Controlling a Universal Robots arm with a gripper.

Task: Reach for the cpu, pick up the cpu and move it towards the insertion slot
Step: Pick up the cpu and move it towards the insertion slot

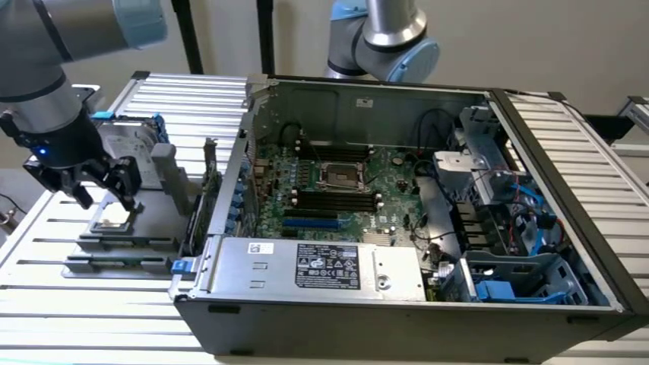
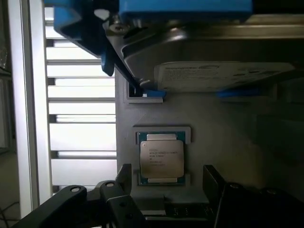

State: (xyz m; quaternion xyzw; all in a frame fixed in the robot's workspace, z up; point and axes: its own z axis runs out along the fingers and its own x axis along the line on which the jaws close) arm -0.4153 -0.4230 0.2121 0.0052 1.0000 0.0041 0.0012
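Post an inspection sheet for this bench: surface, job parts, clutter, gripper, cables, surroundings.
Surface: slatted metal table, carrying a grey fixture and an open computer case.
Job's things: cpu flat in its fixture recess; insertion slot on the green board inside the case.
Clutter: hard drive upright in a blue frame behind the cpu.
Gripper: gripper open, above the cpu, not touching.
Cables: black and blue cables inside the case.
Surroundings: second arm behind the case.

Print on the cpu is too small to read
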